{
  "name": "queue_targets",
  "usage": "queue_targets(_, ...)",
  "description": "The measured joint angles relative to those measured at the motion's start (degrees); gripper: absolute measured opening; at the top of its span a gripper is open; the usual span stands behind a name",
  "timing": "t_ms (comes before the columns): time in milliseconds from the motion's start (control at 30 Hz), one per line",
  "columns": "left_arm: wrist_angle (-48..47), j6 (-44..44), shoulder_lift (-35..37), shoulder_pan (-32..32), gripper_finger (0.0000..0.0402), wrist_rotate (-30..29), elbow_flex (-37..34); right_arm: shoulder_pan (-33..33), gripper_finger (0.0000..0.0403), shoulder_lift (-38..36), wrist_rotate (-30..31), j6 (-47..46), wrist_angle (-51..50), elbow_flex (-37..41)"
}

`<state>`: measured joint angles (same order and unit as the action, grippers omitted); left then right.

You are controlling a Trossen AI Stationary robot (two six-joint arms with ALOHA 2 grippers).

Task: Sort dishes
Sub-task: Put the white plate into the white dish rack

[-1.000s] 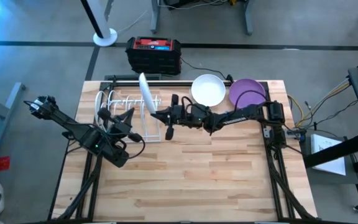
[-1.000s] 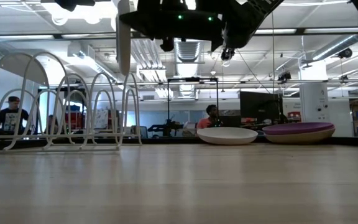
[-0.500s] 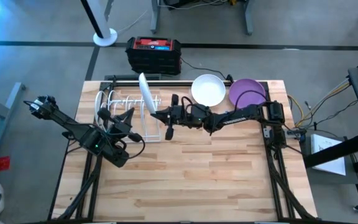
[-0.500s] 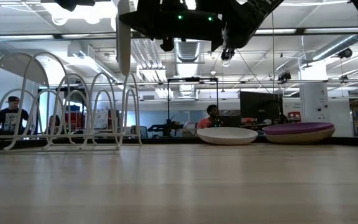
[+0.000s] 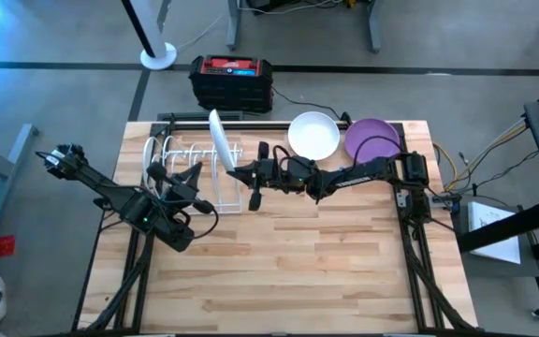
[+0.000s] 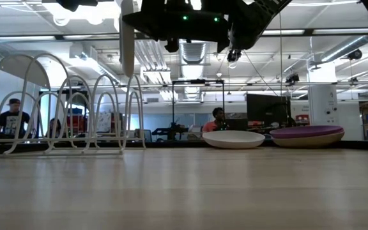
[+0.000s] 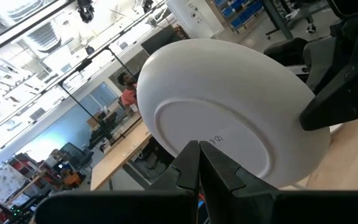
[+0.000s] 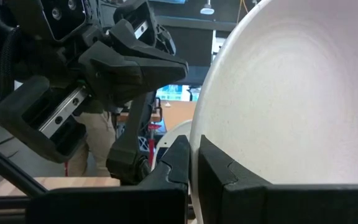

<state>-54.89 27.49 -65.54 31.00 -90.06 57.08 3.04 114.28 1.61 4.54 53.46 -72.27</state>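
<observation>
Above the bench's far left part, a white plate [image 5: 218,140] held on edge over the wire rack [image 5: 187,168], only one gripper clamped on its rim: right gripper [image 8: 194,163] pinching one edge, left gripper [image 7: 199,163] near the underside but not holding it. Held upright, probably so as to drop straight into a slot between the rack's hoops; the right arm alone holding it. Plate not yet seated in the rack. Along the bench's far edge, a white bowl [image 5: 313,135] and, just beside it toward the far right corner, a purple plate [image 5: 373,139], both lying flat, apparently awaiting sorting.
</observation>
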Motion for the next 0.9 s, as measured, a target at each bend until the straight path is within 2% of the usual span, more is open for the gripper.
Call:
queue_targets(333, 0.07, 0.0, 0.0, 0.0, 0.0, 0.02, 0.0, -0.26, 0.0, 4.94, 0.09, -1.05, 5.26, -1.35)
queue_targets(533, 0.07, 0.0, 0.17, -0.06, 0.0, 0.02, 0.02, -0.41, 0.0, 8.52, 4.47, -1.07, 5.95, -3.28)
queue_targets(900, 0.04, 0.0, 0.39, -0.15, 0.0, 0.03, 0.02, -0.56, 0.0, 12.2, 7.65, -4.42, 5.91, -4.31)
